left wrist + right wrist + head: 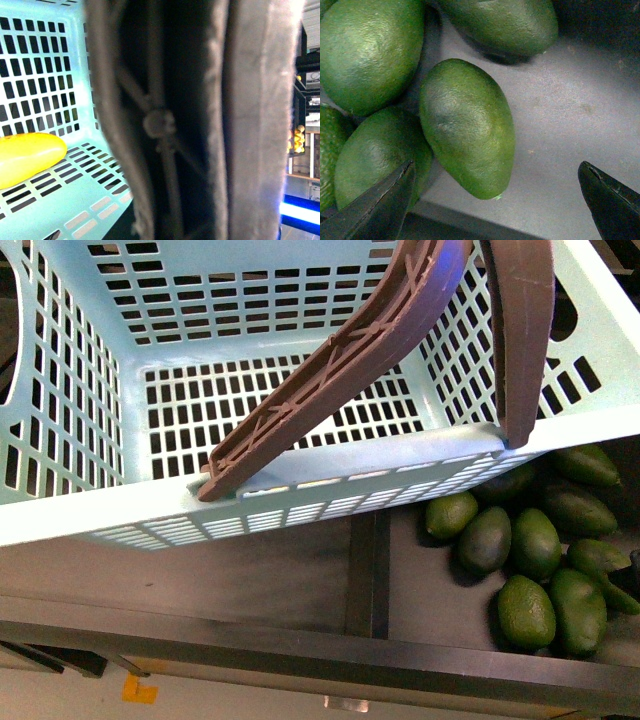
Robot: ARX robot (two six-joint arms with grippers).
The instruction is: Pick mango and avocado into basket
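The turquoise basket (300,485) hangs tilted in the front view, filling the upper frame, its two brown handles (350,360) raised. My left gripper is shut on a basket handle (200,125), which fills the left wrist view; the gripper itself is hidden. The yellow mango (27,155) lies on the basket floor (85,190). Several dark green avocados (525,610) lie in a dark bin at lower right. My right gripper (500,200) is open just above one avocado (467,127), whose tip lies between the fingers (375,205).
A dark divider bar (368,570) splits the shelf below the basket. A metal front rail (300,645) runs along the shelf edge. Other avocados (367,52) crowd around the one under my right gripper. Grey bin floor (570,115) lies beside it.
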